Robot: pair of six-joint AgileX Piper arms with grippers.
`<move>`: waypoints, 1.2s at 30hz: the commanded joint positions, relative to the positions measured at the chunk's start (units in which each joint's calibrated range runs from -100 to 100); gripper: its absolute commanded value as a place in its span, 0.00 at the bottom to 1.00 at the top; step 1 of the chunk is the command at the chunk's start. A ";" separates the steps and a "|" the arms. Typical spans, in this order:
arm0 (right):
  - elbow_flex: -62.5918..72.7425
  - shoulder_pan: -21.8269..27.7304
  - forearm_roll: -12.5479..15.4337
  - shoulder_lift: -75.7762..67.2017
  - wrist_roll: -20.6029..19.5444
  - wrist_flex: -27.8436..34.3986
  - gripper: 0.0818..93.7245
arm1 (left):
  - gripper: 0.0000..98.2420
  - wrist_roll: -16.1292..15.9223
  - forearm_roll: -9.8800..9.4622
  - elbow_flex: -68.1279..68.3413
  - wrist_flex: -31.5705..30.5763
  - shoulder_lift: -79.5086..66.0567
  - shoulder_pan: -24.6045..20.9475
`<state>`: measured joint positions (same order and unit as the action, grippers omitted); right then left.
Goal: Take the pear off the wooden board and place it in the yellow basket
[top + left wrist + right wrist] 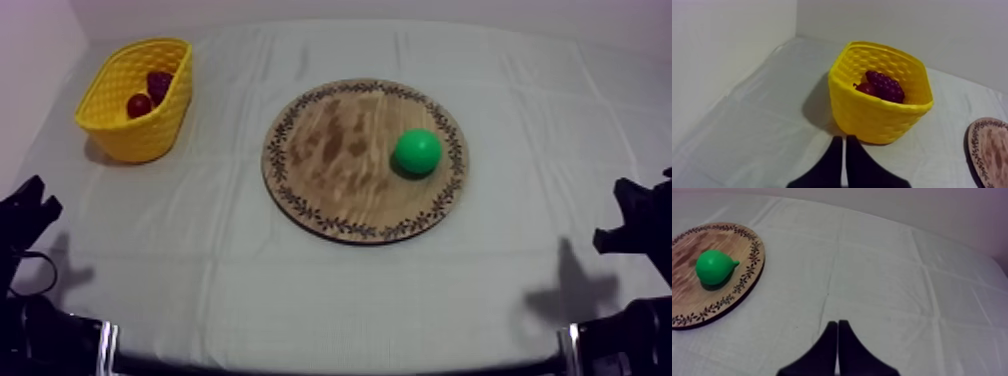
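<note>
Grey-white cloth covers the table (300, 290), with pale walls close behind it. The round wooden board (330, 170) lies near the middle. The green pear (417, 151) rests on the board's right half, close to the patterned rim, with its stem end pointing away from the board's centre in the right wrist view. The yellow basket (140, 135) stands well apart at the far left and already holds a bunch of grapes (159, 82) and a small red fruit (139, 104).

Both arms sit low at their own sides of the table. The left gripper (844, 139) faces the basket, its fingers pressed together into a narrow wedge and holding nothing. The right gripper (837, 323) is likewise closed and empty, aimed at bare cloth beside the board.

As I judge it, the task has not begun and the reach toward the pear is the step in hand. The next move calls for one arm to spread its fingers, come down over the pear's rounded body and close on it. It must then carry the pear across to the basket and release it above the fruit already inside.
</note>
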<state>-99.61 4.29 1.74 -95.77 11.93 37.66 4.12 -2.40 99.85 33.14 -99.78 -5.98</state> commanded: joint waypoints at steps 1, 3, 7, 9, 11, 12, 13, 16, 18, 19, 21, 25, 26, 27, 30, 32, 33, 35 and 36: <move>-0.05 -0.01 -0.01 0.01 -0.14 0.08 0.00 | 0.00 -0.34 -0.02 -0.14 -0.20 -0.04 0.13; -0.05 -0.01 -0.01 0.01 -0.14 0.08 0.00 | 0.00 -0.30 -0.33 -0.33 -1.30 0.51 0.59; -0.05 -0.01 -0.01 0.01 -0.14 0.08 0.00 | 0.00 0.77 -1.70 -2.64 -4.06 4.73 1.71; -0.05 -0.01 -0.01 0.01 -0.14 0.08 0.00 | 0.00 1.12 -2.00 -5.37 -4.82 7.97 2.46; -0.05 -0.01 -0.01 0.01 -0.14 0.08 0.00 | 0.00 2.09 -2.58 -8.93 -5.57 11.71 3.51; -0.05 -0.01 -0.01 0.01 -0.14 0.08 0.00 | 0.00 2.74 -2.91 -10.99 -5.96 13.74 4.11; -0.05 -0.01 -0.01 0.01 -0.14 0.08 0.00 | 0.00 3.59 -3.40 -13.27 -6.33 15.91 4.77; -0.05 -0.01 -0.01 0.01 -0.14 0.08 0.00 | 0.00 6.89 -6.16 -20.78 -6.95 23.16 7.21; -0.05 -0.01 -0.01 0.01 -0.14 0.08 0.00 | 0.00 9.85 -9.20 -25.86 -7.16 28.34 9.34; -0.05 -0.01 -0.01 0.01 -0.14 0.08 0.00 | 0.00 11.65 -11.27 -28.27 -7.15 30.94 10.56; -0.05 -0.01 -0.01 0.01 -0.14 0.08 0.00 | 0.00 16.03 -16.20 -32.89 -6.51 36.10 13.14; -0.05 -0.01 -0.01 0.01 -0.14 0.08 0.00 | 0.00 20.49 -21.37 -42.22 -3.05 45.16 17.15; -0.05 -0.01 -0.01 0.01 -0.14 0.08 0.00 | 0.00 20.89 -21.81 -44.51 -1.91 47.06 17.98; -0.05 -0.01 -0.01 0.01 -0.14 0.08 0.00 | 0.00 21.23 -22.11 -46.75 -0.71 48.82 18.82; -0.05 -0.01 -0.01 0.01 -0.14 0.08 0.00 | 0.00 21.76 -22.42 -53.62 3.82 53.59 21.51; -0.05 -0.01 -0.01 0.01 -0.14 0.08 0.00 | 0.00 21.29 -21.71 -58.41 6.92 56.32 23.12; -0.05 -0.01 -0.01 0.01 -0.14 0.08 0.00 | 0.00 20.90 -21.20 -60.76 8.32 57.56 23.88; -0.05 -0.01 -0.01 0.01 -0.14 0.08 0.00 | 0.00 19.94 -20.20 -65.21 10.74 59.84 25.38; -0.05 -0.01 -0.01 0.01 -0.14 0.08 0.00 | 0.00 19.41 -19.72 -67.34 11.79 60.88 26.13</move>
<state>-99.61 4.29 1.74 -95.77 11.77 37.73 25.42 -22.62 39.69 42.97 -41.86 18.44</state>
